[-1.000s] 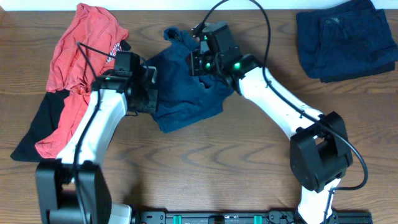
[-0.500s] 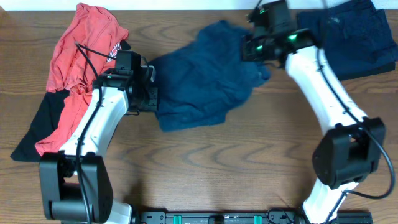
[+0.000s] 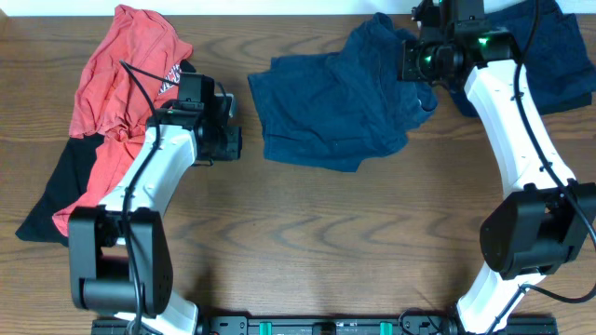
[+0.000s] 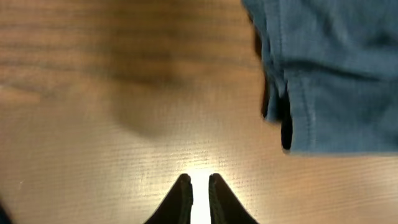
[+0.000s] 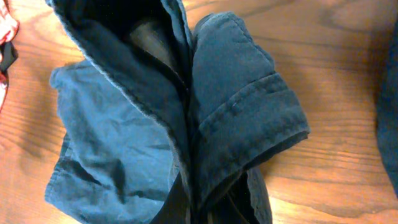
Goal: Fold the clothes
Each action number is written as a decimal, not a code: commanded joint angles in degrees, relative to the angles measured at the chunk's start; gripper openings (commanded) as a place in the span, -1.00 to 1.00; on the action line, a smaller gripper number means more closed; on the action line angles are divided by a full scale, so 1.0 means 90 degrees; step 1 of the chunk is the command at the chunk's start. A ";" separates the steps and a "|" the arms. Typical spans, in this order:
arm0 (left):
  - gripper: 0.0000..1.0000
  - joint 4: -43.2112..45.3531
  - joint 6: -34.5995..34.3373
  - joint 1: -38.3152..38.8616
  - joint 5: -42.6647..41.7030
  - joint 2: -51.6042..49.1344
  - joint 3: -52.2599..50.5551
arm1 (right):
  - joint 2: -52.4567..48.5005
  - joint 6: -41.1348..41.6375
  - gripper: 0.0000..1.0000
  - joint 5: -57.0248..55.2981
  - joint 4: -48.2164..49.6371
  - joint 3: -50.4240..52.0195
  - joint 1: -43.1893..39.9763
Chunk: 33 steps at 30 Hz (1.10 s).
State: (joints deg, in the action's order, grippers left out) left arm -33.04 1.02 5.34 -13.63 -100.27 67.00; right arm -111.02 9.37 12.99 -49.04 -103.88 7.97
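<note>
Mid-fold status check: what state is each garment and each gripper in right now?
Blue garment: unfolded, rumpled, one edge bunched in the right gripper.
Right gripper: shut on the blue garment.
Left gripper: shut, empty, over bare table beside the blue garment.
Red shirt: crumpled, unfolded.
Black garment: unfolded, partly under the red shirt.
Navy garment: folded, at the table's corner.

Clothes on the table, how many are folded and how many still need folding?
One looks done: the navy garment lies folded at the far right corner. In hand: the right gripper pinches the crumpled blue shorts; the left gripper is shut, empty. Left: the red shirt and black garment.
</note>
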 commanded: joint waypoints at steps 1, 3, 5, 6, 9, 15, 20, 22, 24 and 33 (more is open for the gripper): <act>-0.84 0.0403 -0.0044 -0.0027 -0.0556 -0.0333 0.0075 | 0.0223 -0.0146 -0.98 0.0032 0.0012 -0.0197 0.0189; -0.88 0.0792 0.0073 -0.0034 -0.1044 -0.0522 0.0075 | 0.0223 -0.0146 -0.98 0.0029 0.0017 -0.0197 0.0260; -0.89 0.1302 0.0095 -0.0063 -0.1588 -0.0772 0.0075 | 0.0223 -0.0143 -0.98 0.0029 0.0022 -0.0197 0.0316; -0.88 0.1523 0.0092 -0.0090 -0.1846 -0.0882 0.0075 | 0.0223 -0.0143 -0.98 0.0029 0.0017 -0.0197 0.0330; -0.87 0.2268 0.0085 -0.0216 -0.2837 -0.1231 0.0075 | 0.0223 -0.0143 -0.98 0.0029 -0.0022 -0.0197 0.0364; -0.88 0.3424 -0.0590 -0.0355 -0.3315 -0.1938 0.0075 | 0.0223 -0.0143 -0.97 0.0029 -0.0131 -0.0197 0.0457; -0.88 0.4005 -0.0831 -0.0347 -0.3869 -0.2220 0.0075 | 0.0223 -0.0141 -0.97 0.0029 -0.0129 -0.0197 0.0512; -0.88 0.4097 -0.0874 -0.0347 -0.3876 -0.2220 0.0075 | 0.0223 -0.0141 -0.98 0.0029 -0.0131 -0.0197 0.0529; -0.88 0.4289 -0.1013 -0.0350 -0.3988 -0.2220 0.0075 | 0.0223 -0.0141 -0.98 0.0029 -0.0129 -0.0197 0.0539; -0.88 0.4442 -0.1032 -0.0277 -0.3864 -0.2220 0.0075 | 0.0223 -0.0136 -0.98 0.0032 -0.0129 -0.0197 0.0539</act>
State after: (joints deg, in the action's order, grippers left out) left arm 6.74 -7.73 2.39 -48.27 -120.05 67.11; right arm -111.00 8.67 13.02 -50.17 -104.09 12.32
